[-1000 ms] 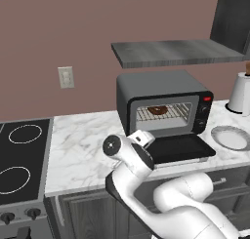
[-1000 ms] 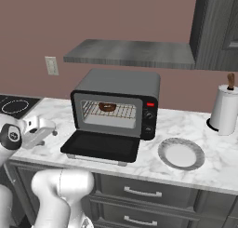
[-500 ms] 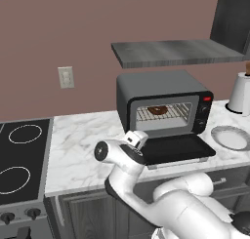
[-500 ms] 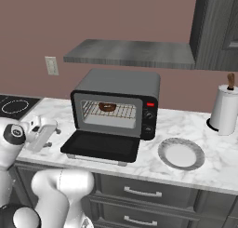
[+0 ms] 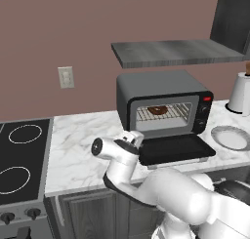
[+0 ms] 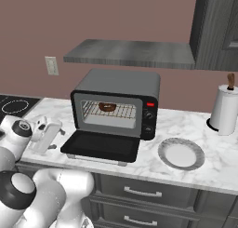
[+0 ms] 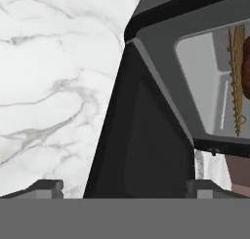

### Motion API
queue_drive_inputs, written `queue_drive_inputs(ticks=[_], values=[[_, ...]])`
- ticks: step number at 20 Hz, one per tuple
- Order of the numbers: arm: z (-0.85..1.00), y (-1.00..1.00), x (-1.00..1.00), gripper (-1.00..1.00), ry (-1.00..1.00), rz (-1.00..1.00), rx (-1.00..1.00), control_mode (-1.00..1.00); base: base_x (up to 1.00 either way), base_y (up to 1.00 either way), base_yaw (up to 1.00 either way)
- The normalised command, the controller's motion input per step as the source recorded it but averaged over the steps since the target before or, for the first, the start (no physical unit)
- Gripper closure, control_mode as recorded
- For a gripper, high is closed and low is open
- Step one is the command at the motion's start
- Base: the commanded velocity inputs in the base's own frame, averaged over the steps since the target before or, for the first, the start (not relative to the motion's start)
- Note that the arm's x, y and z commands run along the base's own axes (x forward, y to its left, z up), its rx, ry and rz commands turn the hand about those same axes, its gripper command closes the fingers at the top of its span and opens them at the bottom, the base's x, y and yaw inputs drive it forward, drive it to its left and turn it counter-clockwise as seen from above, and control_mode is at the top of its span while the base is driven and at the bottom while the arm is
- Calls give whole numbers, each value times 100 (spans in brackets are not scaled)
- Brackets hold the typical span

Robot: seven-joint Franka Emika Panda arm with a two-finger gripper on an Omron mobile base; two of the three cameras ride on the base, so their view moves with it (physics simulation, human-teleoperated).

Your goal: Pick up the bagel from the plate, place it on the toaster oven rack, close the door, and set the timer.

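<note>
bagel (image 6: pixel 107 106): on the rack (image 6: pixel 112 111) inside the toaster oven (image 6: pixel 116 103), toward the back, slightly left of centre. Also visible in the left base view (image 5: pixel 157 109).
plate (image 6: pixel 181 154): bare, on the table (image 6: pixel 195 129) just right of the oven. Placement step looks done.
door (image 6: pixel 102 146): fully dropped, lying flat out over the table edge. Next step judged: close it.
tool (image 7: pixel 124 187): low at the door's left front corner, both tips spread wide with the door panel between them in the hand view. Holding nothing. In the right base view, hand sits just left of the door (image 6: pixel 46 135), apart from it.
handle: silver bar along the door's front lip, barely visible from here; contact point not confirmable.
risk 1: lifting from the corner instead of mid-handle. Off-centre push could skid the whole oven on the marble rather than swing the door.
risk 2: tips slipping off the thin door edge on the way up, door dropping back flat.
risk 3: door shut too fast could jolt the rack and roll the bagel forward against the glass.
risk 4: elbow sits close under the table edge in the left base view; upward swing could clip the door underside.
timer: knobs on the right-hand control strip (image 6: pixel 148 115), untouched side, well apart from the tool. Long reach across after closing.
</note>
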Motion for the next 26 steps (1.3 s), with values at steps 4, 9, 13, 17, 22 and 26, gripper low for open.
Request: queue_drive_inputs(ticks=[4,9,13,17,22,26], values=[[-32,0,16,-100,0,-3,-13,-100,0,0,0],[-27,0,16,-100,0,-5,-11,-100,0,0,0],[-6,0,9,-100,0,-6,-6,-100,0,0,0],[0,-1,3,-100,0,-7,-6,-100,0,0,0],[-1,-10,1,-100,0,-7,-7,-100,0,0,0],[0,-19,0,-100,-3,-8,-8,-100,0,0,0]])
